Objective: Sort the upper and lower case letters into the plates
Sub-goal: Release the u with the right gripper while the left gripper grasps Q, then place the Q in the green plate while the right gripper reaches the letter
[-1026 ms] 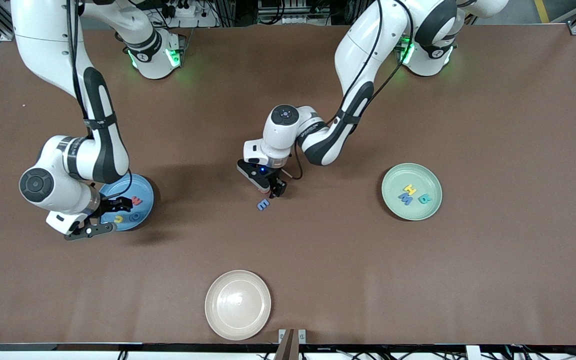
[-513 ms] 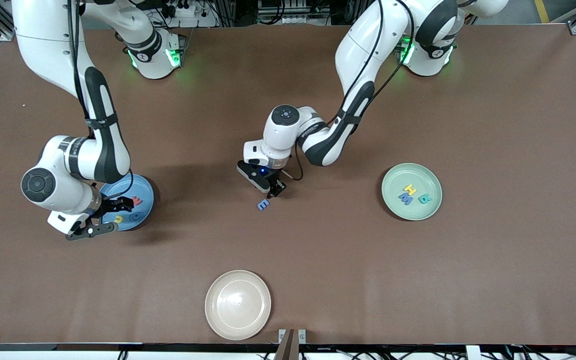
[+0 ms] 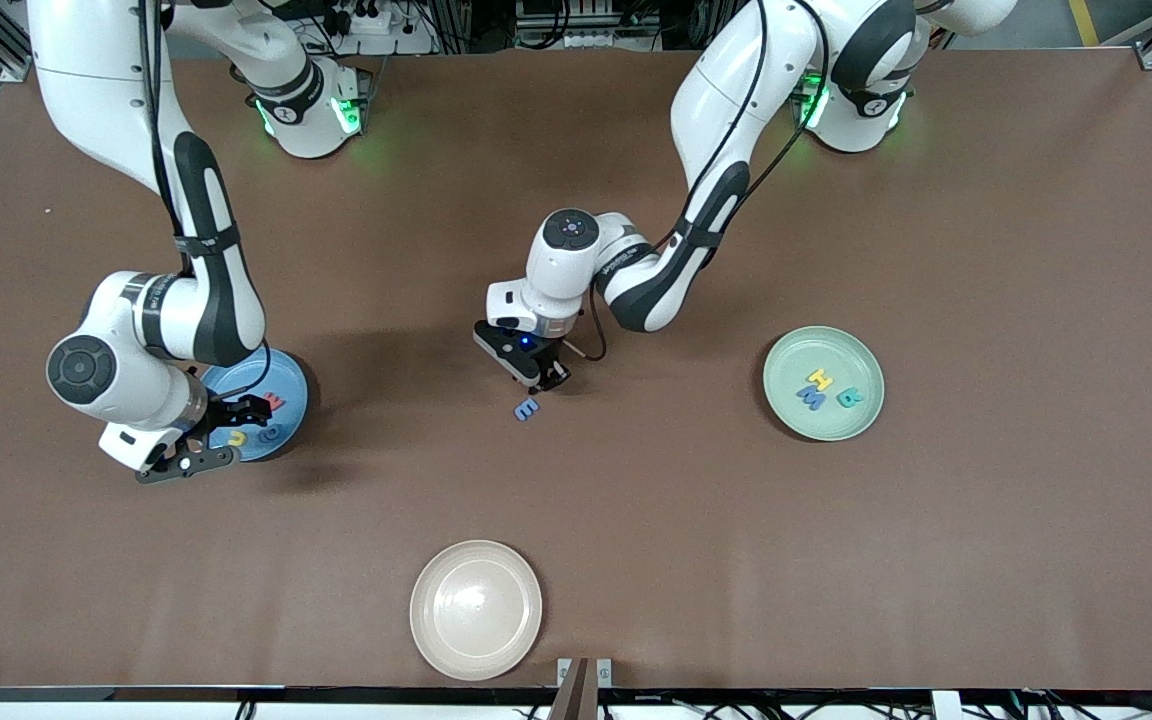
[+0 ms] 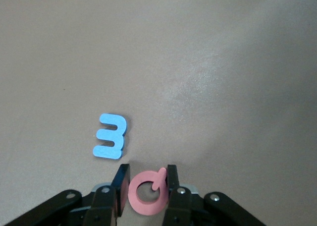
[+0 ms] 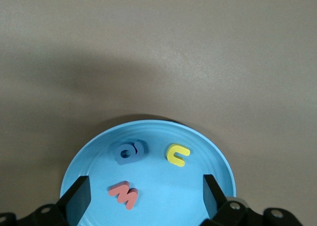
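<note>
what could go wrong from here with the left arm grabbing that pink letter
1. The left pincer pinches the pink letter by its thin edges, so it could twist or pop out on lifting.
2. The blue letter m lies on the table right beside the pincer, so a sideways move could knock it.

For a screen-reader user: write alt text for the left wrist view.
The left pincer closes its black fingers on either side of a small red letter with a round loop, lying on the brown table. A blue letter m lies flat on the table just ahead of it.
</note>
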